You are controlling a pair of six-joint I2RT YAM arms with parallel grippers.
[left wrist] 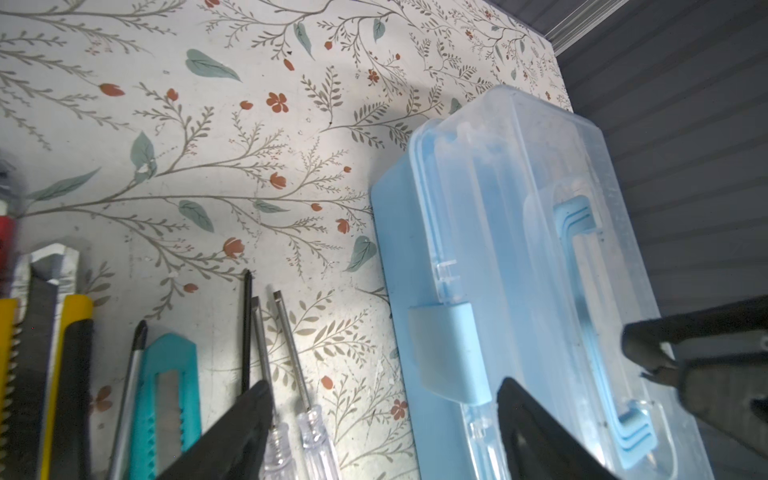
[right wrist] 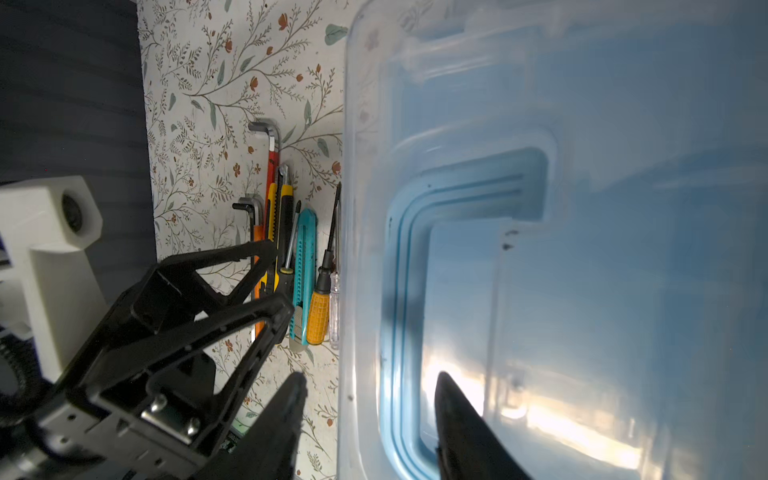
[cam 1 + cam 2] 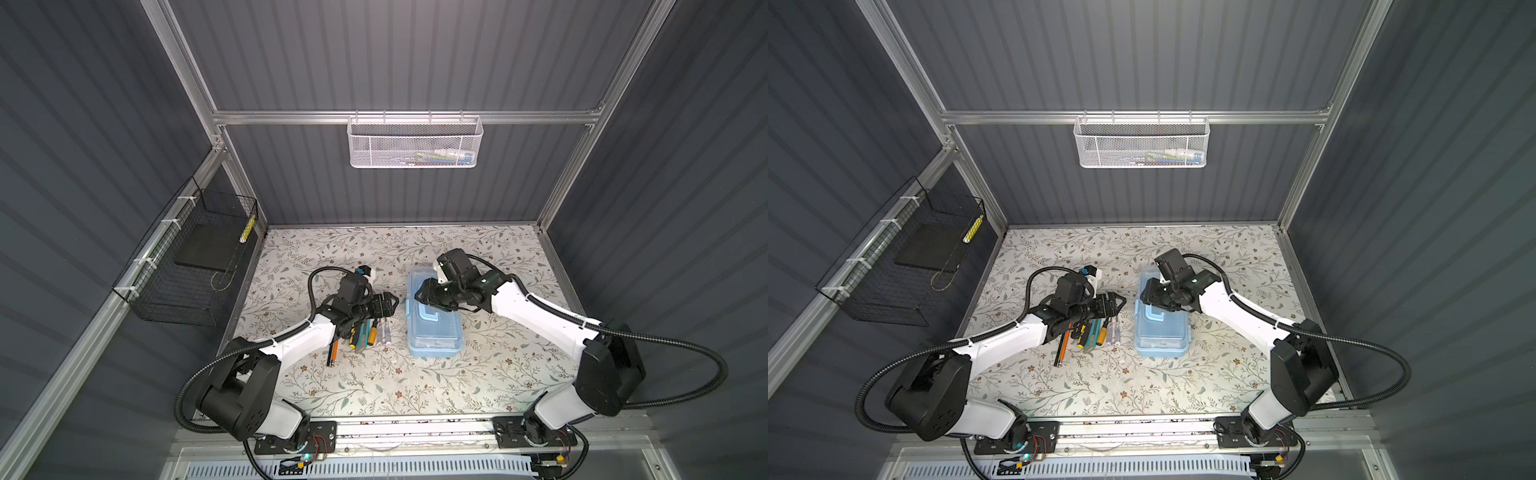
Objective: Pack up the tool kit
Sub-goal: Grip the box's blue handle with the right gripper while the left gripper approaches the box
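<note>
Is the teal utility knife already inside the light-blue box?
No, the teal utility knife lies on the floral table next to the screwdrivers, outside the light-blue box.

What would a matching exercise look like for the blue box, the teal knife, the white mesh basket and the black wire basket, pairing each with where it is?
Things:
1. blue box
2. teal knife
3. white mesh basket
4. black wire basket

Places:
A. hung high on the back wall
B. fixed to the left wall
C. lying flat in the row of hand tools
D. standing on the table beside that row, lid closed

Pairs: 1-D, 2-C, 3-A, 4-B
</note>
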